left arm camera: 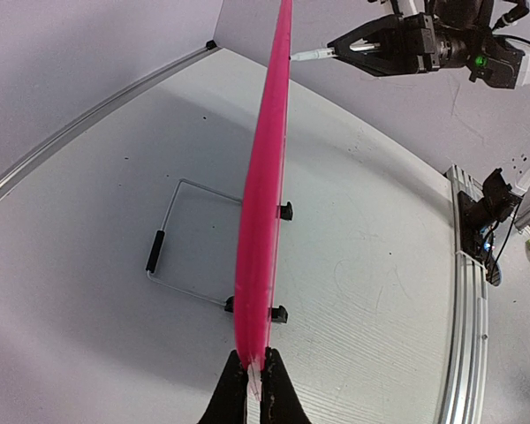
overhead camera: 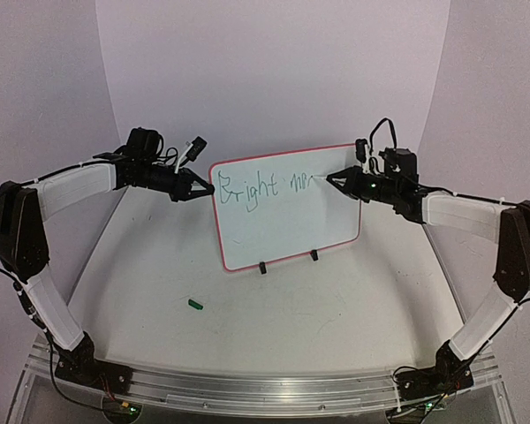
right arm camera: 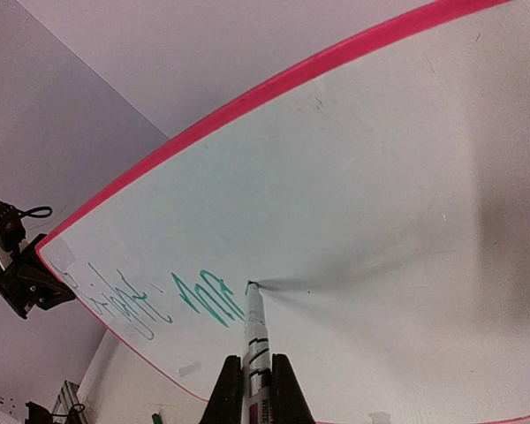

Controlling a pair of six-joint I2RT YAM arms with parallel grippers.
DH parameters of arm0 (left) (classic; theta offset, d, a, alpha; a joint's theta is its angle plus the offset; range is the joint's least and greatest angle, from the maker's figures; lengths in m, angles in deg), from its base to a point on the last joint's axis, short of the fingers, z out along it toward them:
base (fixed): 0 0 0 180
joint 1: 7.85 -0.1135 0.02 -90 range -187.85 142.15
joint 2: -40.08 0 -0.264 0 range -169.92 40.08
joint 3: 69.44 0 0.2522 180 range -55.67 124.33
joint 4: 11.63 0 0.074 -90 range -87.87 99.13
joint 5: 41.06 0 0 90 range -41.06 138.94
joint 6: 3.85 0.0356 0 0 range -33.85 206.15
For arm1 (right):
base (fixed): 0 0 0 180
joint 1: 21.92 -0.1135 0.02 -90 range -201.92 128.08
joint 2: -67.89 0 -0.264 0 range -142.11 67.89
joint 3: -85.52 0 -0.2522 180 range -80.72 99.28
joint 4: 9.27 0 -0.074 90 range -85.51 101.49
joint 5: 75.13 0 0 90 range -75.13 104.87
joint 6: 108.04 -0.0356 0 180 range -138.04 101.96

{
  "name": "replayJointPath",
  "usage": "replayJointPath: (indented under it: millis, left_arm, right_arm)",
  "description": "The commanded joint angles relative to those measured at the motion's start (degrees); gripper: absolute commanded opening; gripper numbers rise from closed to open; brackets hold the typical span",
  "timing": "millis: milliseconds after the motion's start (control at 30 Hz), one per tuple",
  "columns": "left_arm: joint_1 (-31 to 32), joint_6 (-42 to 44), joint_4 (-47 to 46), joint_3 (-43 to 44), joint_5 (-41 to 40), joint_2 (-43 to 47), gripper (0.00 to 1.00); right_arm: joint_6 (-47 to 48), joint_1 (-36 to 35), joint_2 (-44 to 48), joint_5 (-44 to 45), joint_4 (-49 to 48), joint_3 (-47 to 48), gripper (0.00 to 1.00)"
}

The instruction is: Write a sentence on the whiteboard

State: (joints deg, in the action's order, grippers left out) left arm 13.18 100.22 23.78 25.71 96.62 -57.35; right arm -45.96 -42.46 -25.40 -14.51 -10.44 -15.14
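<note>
This is a robotics lab test bench rather than a lived-in room. A white table (overhead camera: 274, 318) is boxed in by plain pale backdrop walls (overhead camera: 274, 62). The left arm (overhead camera: 62, 190) and right arm (overhead camera: 464, 216) are bolted to an aluminium rail (overhead camera: 265, 387) along the near edge, with loose cables (overhead camera: 384, 128) and a small green indicator light (overhead camera: 130, 409).

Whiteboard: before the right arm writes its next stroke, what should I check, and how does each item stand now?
1. Left fingers shut on the edge of the glossy white board with a red-pink rim: ok.
2. Board upright on its black clip feet: ok.
3. Right fingers shut on the white marker: ok.
4. Marker tip touching the board after the green lettering: ok.
5. Bare board to the right for more words: ok.
6. Ink remaining in the marker: cannot tell.
</note>
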Motion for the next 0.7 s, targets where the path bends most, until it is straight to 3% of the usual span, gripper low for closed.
replayJointPath:
  millis: [0, 667]
  left_arm:
    - [1.1, 1.5, 4.1, 1.4, -0.5, 1.7, 0.0]
    - [1.1, 1.3, 4.1, 1.5, -0.3, 1.6, 0.0]
  right_arm:
    - [-0.5, 0.1, 1.2, 1.8, -2.4, -1.5, 0.0]
    - [-2.3, 0.1, 2.1, 1.7, -3.8, -0.6, 0.0]
